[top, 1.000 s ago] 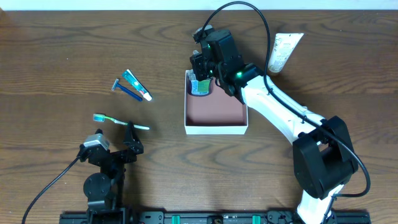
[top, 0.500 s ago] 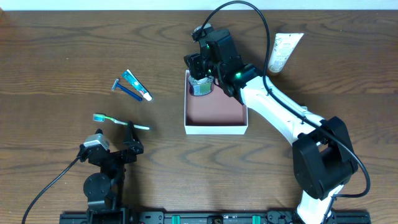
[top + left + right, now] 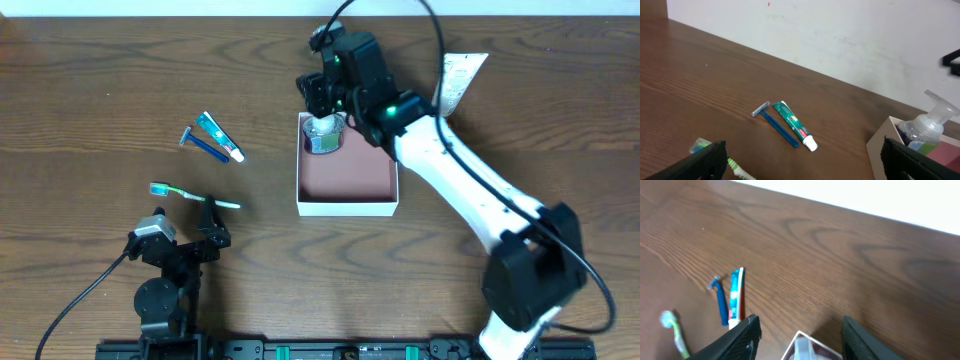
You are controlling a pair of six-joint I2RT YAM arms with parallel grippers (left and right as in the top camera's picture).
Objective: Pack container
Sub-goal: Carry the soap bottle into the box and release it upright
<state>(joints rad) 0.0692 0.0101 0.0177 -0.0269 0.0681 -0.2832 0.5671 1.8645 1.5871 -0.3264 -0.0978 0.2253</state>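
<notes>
**Pump bottle at risk of tipping as the right hand is clearing it**

The right hand [image 3: 799, 332] is hovering over the far left corner of the container [image 3: 345, 207], its fingers spread wide and gripping nothing. The pump bottle [image 3: 322, 133] is standing upright in that corner, its nozzle sitting just below the gap between the fingers. If the hand is drawn sideways rather than straight up, a finger is likely to be catching the pump head and toppling the bottle across the container floor or over its thin wall. A knock like that could also be sliding the light container across the table [image 3: 100, 100].

Beyond the container's far right corner a white tube [image 3: 458, 80] is lying partly under the right arm, so a low swing there could be sweeping it away.

Well to the left of the container, the toothpaste [image 3: 220, 137] and razor [image 3: 200, 143] are lying side by side, almost touching; a grasp on one is likely to be dragging the other. Nearer and further left, the toothbrush [image 3: 190, 194] is lying flat just ahead of the left hand [image 3: 185, 232], which is resting open and empty.
</notes>
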